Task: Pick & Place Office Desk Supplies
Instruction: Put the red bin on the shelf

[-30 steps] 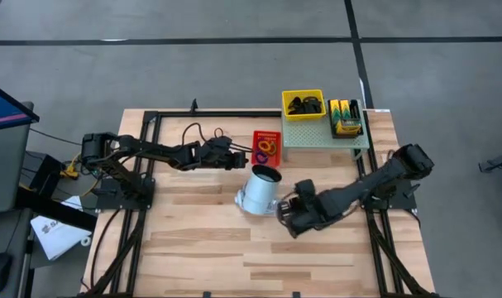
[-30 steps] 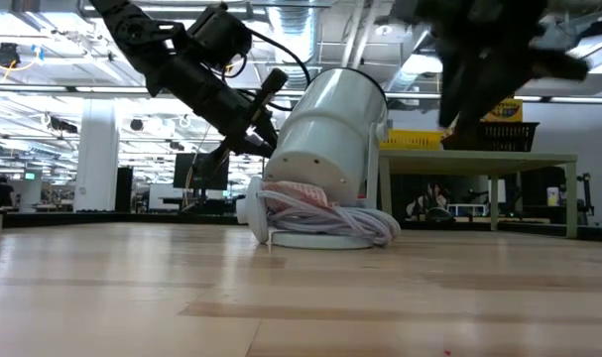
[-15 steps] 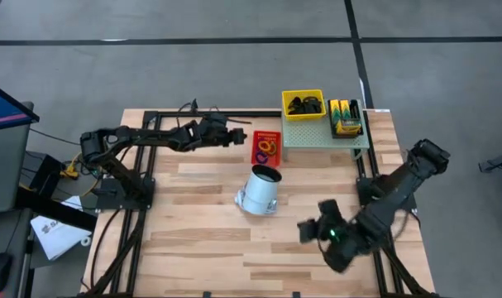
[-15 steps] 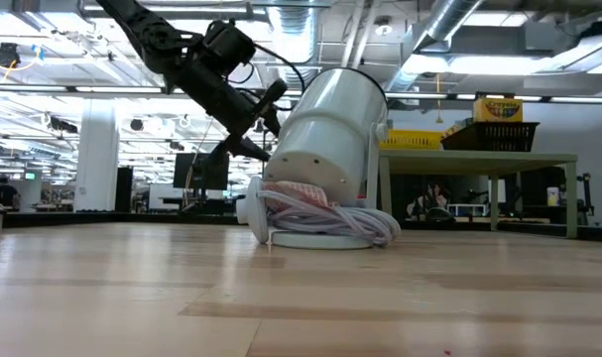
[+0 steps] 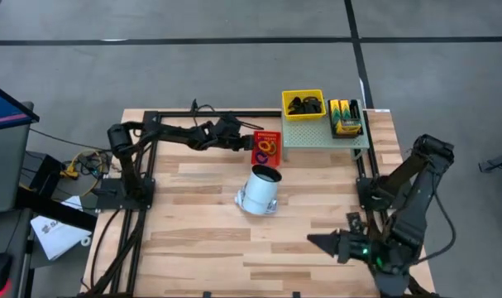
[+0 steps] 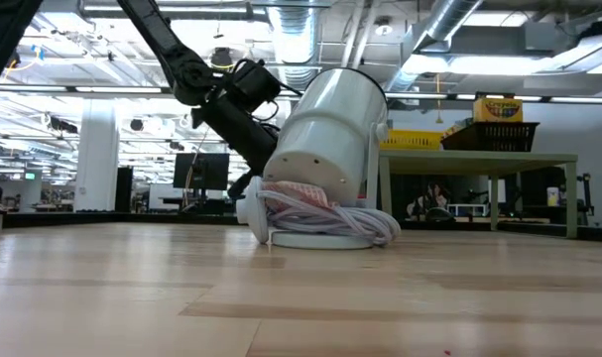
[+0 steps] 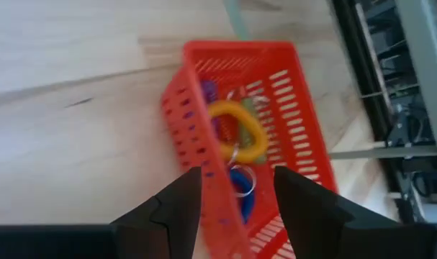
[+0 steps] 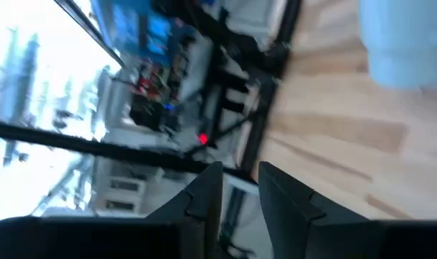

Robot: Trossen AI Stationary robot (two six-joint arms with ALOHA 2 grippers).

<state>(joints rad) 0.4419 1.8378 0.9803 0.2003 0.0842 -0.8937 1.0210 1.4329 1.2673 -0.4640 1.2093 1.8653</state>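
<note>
A red basket [image 5: 265, 147] holding yellow, blue and purple rubber-band rings [image 7: 240, 133] stands on the table beside a green raised shelf [image 5: 325, 134]. On the shelf sit a yellow bin of black binder clips [image 5: 303, 103] and a black bin of crayon boxes [image 5: 346, 116]. My left gripper [image 5: 249, 135] is open and slants down over the basket's left wall [image 7: 196, 187], which runs between its fingertips [image 7: 236, 180]; whether it touches, I cannot tell. My right gripper [image 5: 313, 241] hangs high over the near right of the table, narrowly open and empty [image 8: 240, 176].
A white cylindrical device [image 5: 260, 190] with a coiled cord at its base [image 6: 330, 223] lies tilted at the table's middle and hides my left gripper's tips in the low view. Black frame rails [image 5: 143, 207] run along the table's sides. Bare wood lies at the near left.
My left gripper has gone toward the table's far edge and then right, up to the red basket. My right gripper has swung away from the white device toward the near right corner, rising out of the low view and tipping from downward to nearly level.
</note>
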